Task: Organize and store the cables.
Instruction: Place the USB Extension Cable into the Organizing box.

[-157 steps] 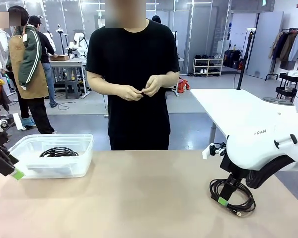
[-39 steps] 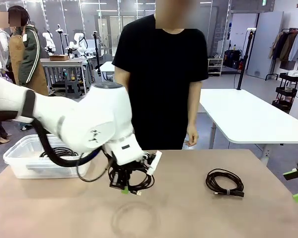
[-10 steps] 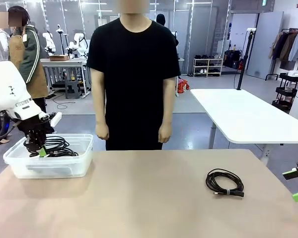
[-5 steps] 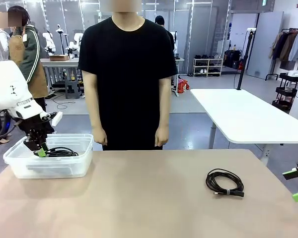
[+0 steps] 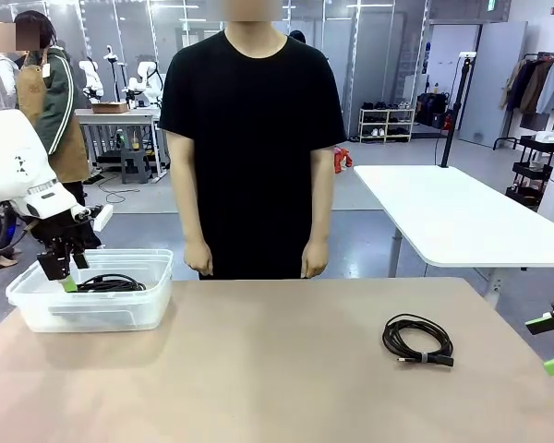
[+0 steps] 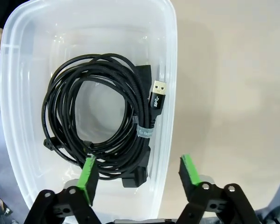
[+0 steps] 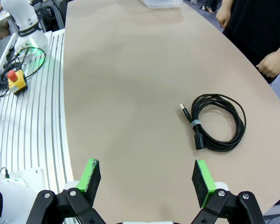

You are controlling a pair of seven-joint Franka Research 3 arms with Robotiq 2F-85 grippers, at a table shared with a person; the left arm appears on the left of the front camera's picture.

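Bin (image 5: 102, 316) w/ cables (image 5: 106, 283) in it on table (image 5: 277, 378) at left; another cable (image 5: 423, 356) at right; person (image 5: 249, 138) behind.

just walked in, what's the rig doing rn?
The left gripper hangs over the clear plastic bin at the table's left end, jaws open and holding nothing. The coiled black cables lie inside the bin beneath it. One more coiled cable, with a pale tie band, lies on the table to the right. The right gripper sits open and empty near that edge. The person stands at the far side, arms down.
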